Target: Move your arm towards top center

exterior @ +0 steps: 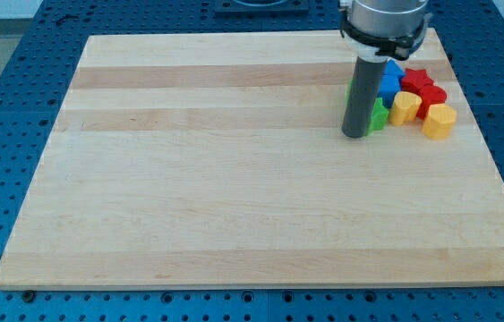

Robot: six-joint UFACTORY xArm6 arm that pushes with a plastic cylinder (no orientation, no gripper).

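Observation:
My tip [355, 134] rests on the wooden board [234, 179] at the view's upper right. It stands just left of a tight cluster of blocks. A green block [378, 116] touches or nearly touches the rod's right side and is partly hidden by it. A blue block [388, 82] lies above it. A red star block [417, 80] and a red block [432, 97] lie further right. A yellow block [404, 107] sits right of the green one. Another yellow block [439, 121] is at the cluster's right end.
The board lies on a blue perforated table [19, 89]. The arm's grey and black mount [384, 22] hangs over the board's top edge, above the cluster. The board's right edge runs close to the yellow block.

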